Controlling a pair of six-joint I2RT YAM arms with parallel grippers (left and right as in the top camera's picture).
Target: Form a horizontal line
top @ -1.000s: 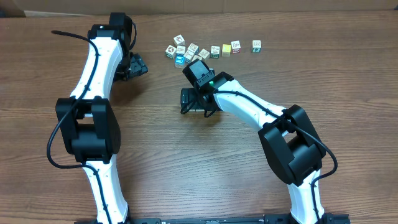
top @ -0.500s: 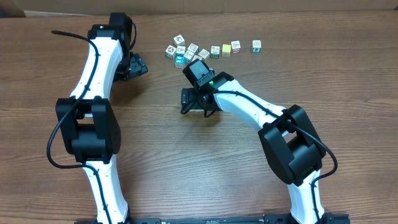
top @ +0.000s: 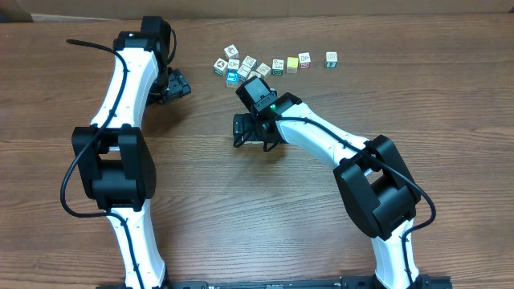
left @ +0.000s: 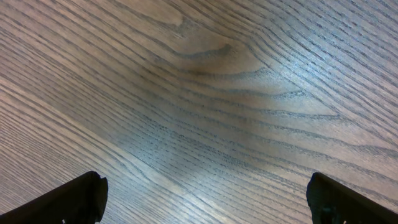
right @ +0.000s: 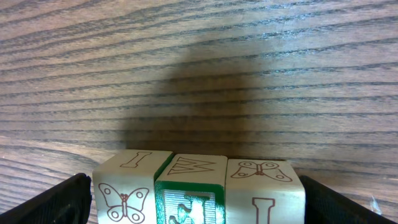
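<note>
**Both arms idle, jaws wide, beside the picture cubes**

Seen from overhead, an irregular cluster of picture cubes [top: 237, 66] lay on the wooden surface [top: 201, 201]. The horizontal line [top: 292, 63], a short loose row of the same cubes with a yellow one in it, ran just right of the cluster. The left gripper [left: 205, 202], well left of the cluster, had its jaws wide apart over bare wood. The right gripper [right: 199, 208], near the cluster, also had its jaws apart. Three touching cubes [right: 189, 180], white, green and white, sat between them, apparently unclamped. Which overhead cubes these were could not be told.

The cubes looked light, rigid and wooden, and likely to slide easily. Opposite flat faces seemed the best hold, though close neighbours could get knocked. Compared with a second earlier, nothing had visibly moved.
</note>
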